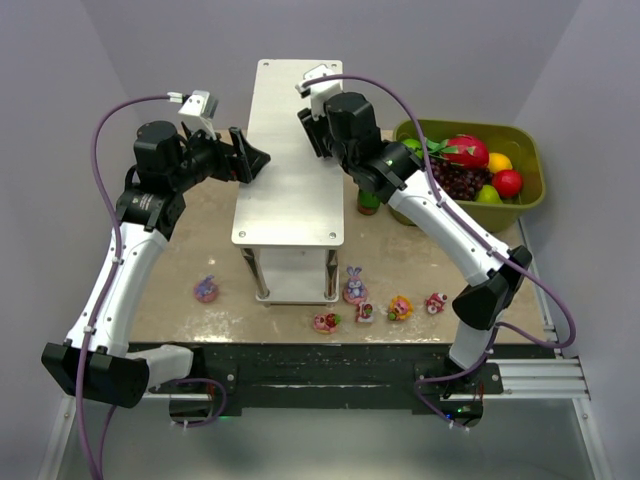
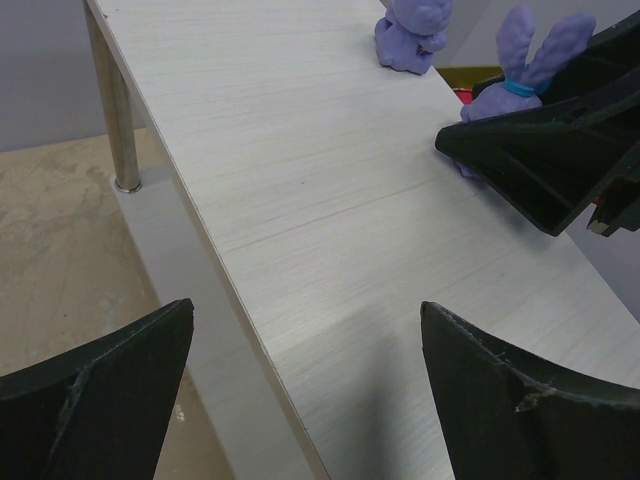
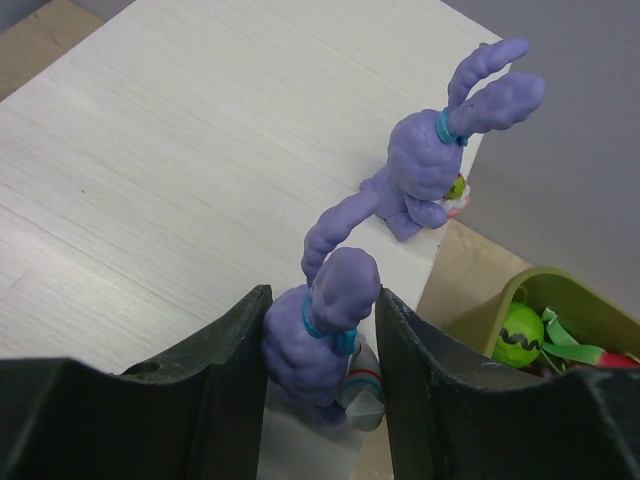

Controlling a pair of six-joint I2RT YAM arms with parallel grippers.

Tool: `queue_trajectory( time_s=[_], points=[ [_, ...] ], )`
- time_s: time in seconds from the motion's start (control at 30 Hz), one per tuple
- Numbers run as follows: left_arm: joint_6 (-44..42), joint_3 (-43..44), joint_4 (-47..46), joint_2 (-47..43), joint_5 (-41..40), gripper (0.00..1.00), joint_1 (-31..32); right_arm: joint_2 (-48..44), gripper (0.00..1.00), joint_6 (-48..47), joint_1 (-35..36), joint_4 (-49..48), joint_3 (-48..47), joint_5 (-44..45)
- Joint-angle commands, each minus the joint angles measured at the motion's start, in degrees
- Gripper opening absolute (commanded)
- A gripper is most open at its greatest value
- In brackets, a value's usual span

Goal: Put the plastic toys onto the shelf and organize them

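Shelf (image 1: 290,150): long, pale top board, lower white tier showing at near end.
Left gripper (image 1: 252,157): just beside shelf's left edge, pointed at board.
Right gripper (image 1: 308,128): over shelf's right edge, far half; finger gap unreadable from above.
Bunny toy (image 1: 354,285): just right of shelf's near end.
Pink-purple toy (image 1: 207,289): left of shelf's near end.
Row of small toys (image 1: 381,311): nearer than shelf, to its right.
Olive bin (image 1: 530,145) of fruit: right of shelf.
Green bottle (image 1: 369,204): between shelf and bin.

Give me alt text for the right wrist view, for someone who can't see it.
The right gripper clamps a purple bunny at the edge of the white shelf board. A second bunny stands on the board just beyond; an olive-green bin sits below, right.
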State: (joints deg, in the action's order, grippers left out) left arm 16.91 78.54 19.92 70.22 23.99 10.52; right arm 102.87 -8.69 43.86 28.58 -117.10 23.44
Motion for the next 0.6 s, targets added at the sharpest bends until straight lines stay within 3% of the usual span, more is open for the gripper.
queue_trajectory(
  time_s=[0.0,0.3,0.47,0.57],
  points=[
    [-0.65,0.47,-0.5,-1.4,0.45,0.99,-0.33,0.23,0.35,-2.38,-0.18,0.25,-1.73,2.66],
    [-0.65,0.21,-0.5,-1.22,0.53,1.0,-0.33,-0.47,0.41,-2.83,-0.26,0.43,-0.68,1.44],
    [-0.65,0.38,-0.5,-1.13,0.53,0.99,-0.33,-2.06,0.62,-2.65,-0.18,-1.42,0.64,0.46],
    [-0.65,0.47,-0.5,-1.05,0.45,1.0,-0.33,-2.15,0.68,-2.56,-0.18,-1.51,-0.14,0.29]
  ],
)
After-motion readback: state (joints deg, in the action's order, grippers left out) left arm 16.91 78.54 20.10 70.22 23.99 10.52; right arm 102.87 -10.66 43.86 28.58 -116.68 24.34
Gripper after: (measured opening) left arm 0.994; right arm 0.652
